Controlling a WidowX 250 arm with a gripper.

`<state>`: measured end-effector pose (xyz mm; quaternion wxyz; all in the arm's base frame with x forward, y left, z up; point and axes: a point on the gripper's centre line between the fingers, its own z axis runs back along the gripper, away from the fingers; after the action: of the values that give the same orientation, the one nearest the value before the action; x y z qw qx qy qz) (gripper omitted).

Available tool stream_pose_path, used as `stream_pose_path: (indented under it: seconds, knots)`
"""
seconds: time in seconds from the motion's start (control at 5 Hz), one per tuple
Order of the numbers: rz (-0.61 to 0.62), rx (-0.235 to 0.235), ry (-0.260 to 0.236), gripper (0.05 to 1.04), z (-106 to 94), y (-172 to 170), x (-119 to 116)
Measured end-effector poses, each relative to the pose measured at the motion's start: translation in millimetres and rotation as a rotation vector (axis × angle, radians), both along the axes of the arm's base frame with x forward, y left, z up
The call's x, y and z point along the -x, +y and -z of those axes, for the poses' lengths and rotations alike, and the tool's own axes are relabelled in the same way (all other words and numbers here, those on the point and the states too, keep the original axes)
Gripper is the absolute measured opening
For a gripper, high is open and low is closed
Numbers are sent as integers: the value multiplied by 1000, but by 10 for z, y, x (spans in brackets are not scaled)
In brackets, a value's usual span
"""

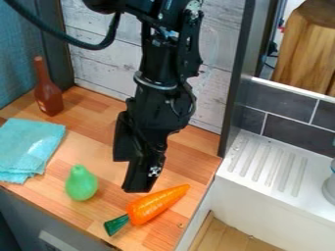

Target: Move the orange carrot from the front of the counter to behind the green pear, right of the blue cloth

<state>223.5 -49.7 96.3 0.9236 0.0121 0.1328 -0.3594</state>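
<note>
The black gripper (128,174) hangs over the middle of the wooden counter, its two fingers apart and nothing between them. Just below it in the view lies an orange toy carrot (157,204), its green top toward the counter's front edge and its tip toward the sink side. To the left of the gripper stands a green toy pear (81,183). A folded turquoise cloth (27,147) lies at the counter's left. Behind the cloth, a brown bottle (48,92) stands upright near the back left corner.
The wooden counter (85,120) ends at a front edge and at a dark post (237,88) on the right. Beyond the post is a white sink (262,196) with a ridged ledge and a pale object at its right edge. A whitewashed plank wall (98,63) stands behind the arm.
</note>
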Motion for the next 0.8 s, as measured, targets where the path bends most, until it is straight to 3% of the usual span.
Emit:
stream_pose_path:
  seconds: [0.2,0.4,0.6,0.8]
  knots:
    - [-6,-4,15,1003,73,2,19]
    - [-79,34,-168,1003,250,-21,-50]
    - [-232,48,-370,1003,335,-5,-178]
    - [-315,43,-429,1003,419,0,-276]
